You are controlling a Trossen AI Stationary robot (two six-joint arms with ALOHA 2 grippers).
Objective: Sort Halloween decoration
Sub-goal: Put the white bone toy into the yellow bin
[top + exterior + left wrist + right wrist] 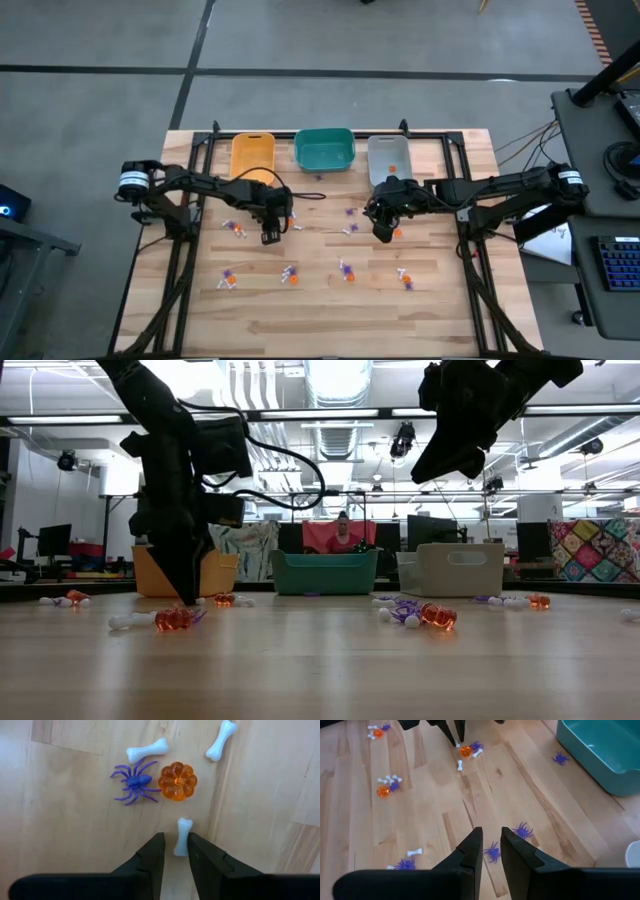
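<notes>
Here, white bone (182,837) lengthwise between narrowed left tool (175,851) tips (pointing toward orange pumpkin (177,781)).

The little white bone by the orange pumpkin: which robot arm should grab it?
Probably the left: the left gripper already straddles that bone beside the pumpkin. The right gripper hangs high over purple spiders.

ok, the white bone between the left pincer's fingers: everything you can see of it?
The white bone is a small, glossy, plastic-looking piece with a knobbed end and a slim shaft. It lies flat on the wooden table, its near end between the tips of the left pincer, whose fingers stand narrowly apart. Contact can't be told. An orange pumpkin sits just beyond it, apart.
</notes>
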